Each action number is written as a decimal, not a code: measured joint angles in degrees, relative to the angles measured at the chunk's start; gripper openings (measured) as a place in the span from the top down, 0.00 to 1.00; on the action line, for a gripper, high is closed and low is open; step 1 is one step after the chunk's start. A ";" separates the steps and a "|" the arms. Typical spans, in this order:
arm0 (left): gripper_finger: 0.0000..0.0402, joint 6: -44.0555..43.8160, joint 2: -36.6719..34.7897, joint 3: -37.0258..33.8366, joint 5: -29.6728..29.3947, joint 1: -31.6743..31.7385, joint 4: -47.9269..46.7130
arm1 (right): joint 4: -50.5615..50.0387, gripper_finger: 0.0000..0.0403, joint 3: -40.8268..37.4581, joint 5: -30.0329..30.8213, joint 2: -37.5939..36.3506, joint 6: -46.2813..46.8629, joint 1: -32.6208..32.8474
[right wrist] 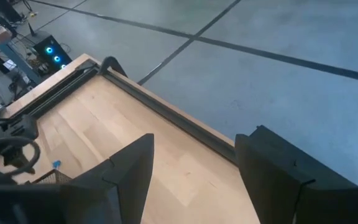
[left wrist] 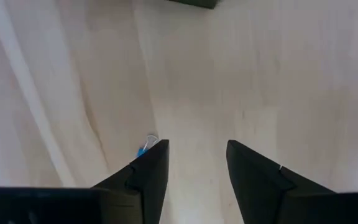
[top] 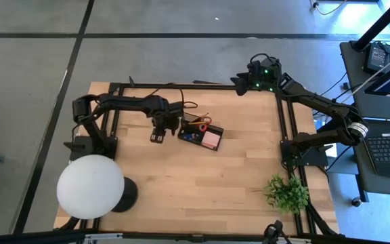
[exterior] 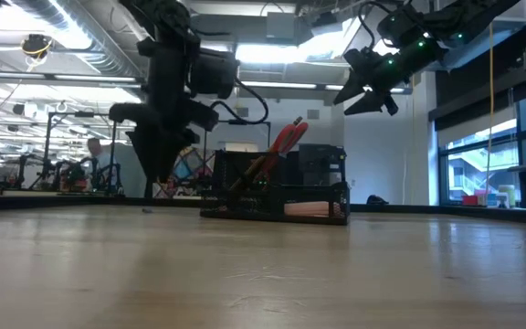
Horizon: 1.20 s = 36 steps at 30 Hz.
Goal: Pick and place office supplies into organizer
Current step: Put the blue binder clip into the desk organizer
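Left wrist view puts the tiny blue piece (left wrist: pixel 143 148) on the table just outside one finger of the spread, empty left gripper (left wrist: pixel 196 163); right gripper (right wrist: pixel 194 168) waits open, far off.

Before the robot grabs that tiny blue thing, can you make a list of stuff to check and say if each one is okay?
1. Left gripper open: ok.
2. Tiny blue piece lying on the table: ok.
3. Blue piece between the fingers: not ok, it sits beside one finger.
4. Organizer standing close to the left gripper: ok.
5. Right gripper out of the way at the far table edge: ok.
6. Free spot in the organizer for the piece: cannot tell.
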 joint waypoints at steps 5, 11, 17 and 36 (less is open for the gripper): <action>0.61 6.41 -0.14 -0.09 -0.10 3.43 -0.52 | -0.03 0.43 0.00 0.00 0.00 -1.26 0.00; 0.61 13.33 -0.98 -3.91 1.17 8.64 0.94 | -0.03 0.43 0.00 0.08 0.00 -2.31 -0.02; 0.61 15.59 -1.03 -6.45 2.76 11.21 3.29 | -0.01 0.43 0.00 0.15 0.00 -3.27 -0.02; 0.61 23.19 -0.59 -6.45 3.28 10.76 7.28 | -0.01 0.43 0.00 0.20 0.00 -3.34 -0.02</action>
